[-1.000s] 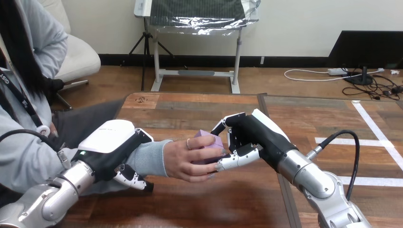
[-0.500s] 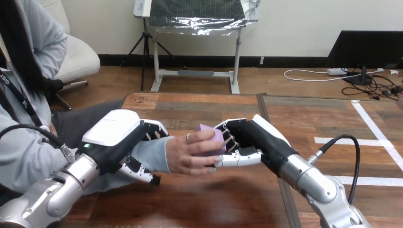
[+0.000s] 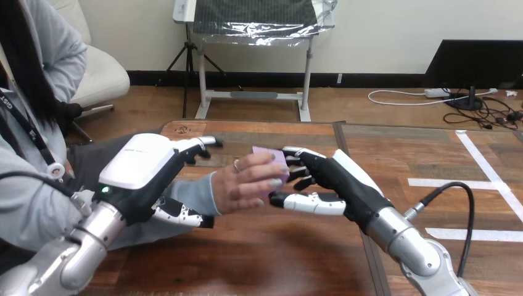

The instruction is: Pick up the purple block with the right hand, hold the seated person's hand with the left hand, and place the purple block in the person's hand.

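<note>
One small purple block point(image 3: 270, 159) lies in the person's hand point(image 3: 243, 185), just left of my right hand point(image 3: 336, 182) — its fingers spread, pinching nothing. My left hand point(image 3: 145, 169) brackets the grey sleeve point(image 3: 194, 194), fingers straight — withdrawal goes rightward.

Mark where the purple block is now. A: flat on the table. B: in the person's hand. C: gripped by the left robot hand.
B: the person's hand has fingers curled round the purple block, and the right robot hand is open beside it.
</note>
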